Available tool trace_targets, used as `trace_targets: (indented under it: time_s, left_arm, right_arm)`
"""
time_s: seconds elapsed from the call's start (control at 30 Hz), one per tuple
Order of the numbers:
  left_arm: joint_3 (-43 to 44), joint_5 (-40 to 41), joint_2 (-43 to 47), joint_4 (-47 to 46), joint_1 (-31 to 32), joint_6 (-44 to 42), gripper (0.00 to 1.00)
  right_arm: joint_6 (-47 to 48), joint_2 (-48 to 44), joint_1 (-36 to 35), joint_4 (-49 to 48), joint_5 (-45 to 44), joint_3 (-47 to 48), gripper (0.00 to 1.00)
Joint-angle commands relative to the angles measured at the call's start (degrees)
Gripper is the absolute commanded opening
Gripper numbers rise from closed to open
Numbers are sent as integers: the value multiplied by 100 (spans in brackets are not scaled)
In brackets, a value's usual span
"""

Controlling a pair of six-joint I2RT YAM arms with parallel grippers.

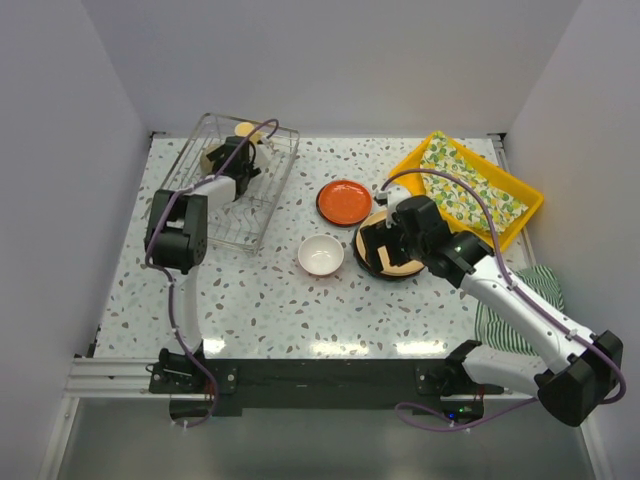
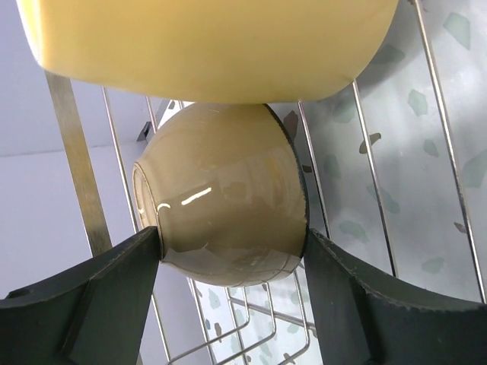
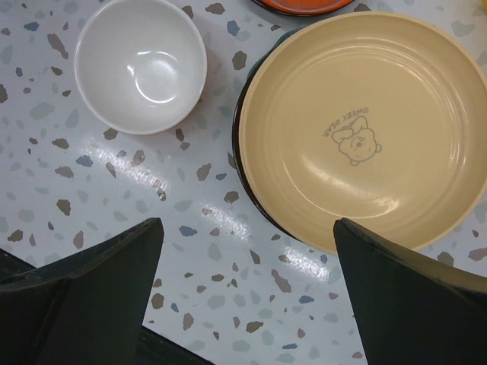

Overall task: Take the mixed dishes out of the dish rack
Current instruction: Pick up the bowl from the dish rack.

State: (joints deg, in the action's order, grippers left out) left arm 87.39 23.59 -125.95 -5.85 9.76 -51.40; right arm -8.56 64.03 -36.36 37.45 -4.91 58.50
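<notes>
Unloading part done: dish rack (image 1: 240, 215), upper left of the overhead view, with cream-faced plate (image 3: 358, 152), orange plate (image 1: 344, 203) and white bowl (image 1: 321, 255) already out on the surface (image 1: 250, 295) at centre. Left inside, a yellow dish (image 2: 213, 46) and, below it in the left wrist view, a tan bowl (image 2: 228, 198) pinched between the jaws of the left gripper (image 2: 232, 251). Jaws of the right gripper (image 3: 247, 258) wide open above the cream-faced plate.

The silvery wire dish rack (image 1: 272, 185) hems in the upper left; bare speckled tabletop (image 1: 260, 300) at lower centre lies open.
</notes>
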Motion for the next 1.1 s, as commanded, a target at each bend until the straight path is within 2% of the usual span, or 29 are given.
trace_targets:
  time_s: [0.0, 0.37, 0.67, 0.77, 1.07]
  left_arm:
    - [-65, -268, 589, 22, -35, 305, 38]
    - [76, -22, 844, 189, -27, 437, 24]
    - [418, -197, 1028, 576, -35, 964, 16]
    - [462, -241, 1081, 787, -35, 1140, 10]
    - [638, -285, 1354, 980, -35, 1439, 5]
  right_arm:
    - [21, 48, -12, -344, 121, 179, 98]
    - [170, 232, -12, -616, 271, 223, 98]
    - [197, 408, -11, -871, 403, 276, 98]
    - [197, 444, -12, -976, 429, 267, 98]
    - [47, 558, -3, -1407, 595, 223, 98]
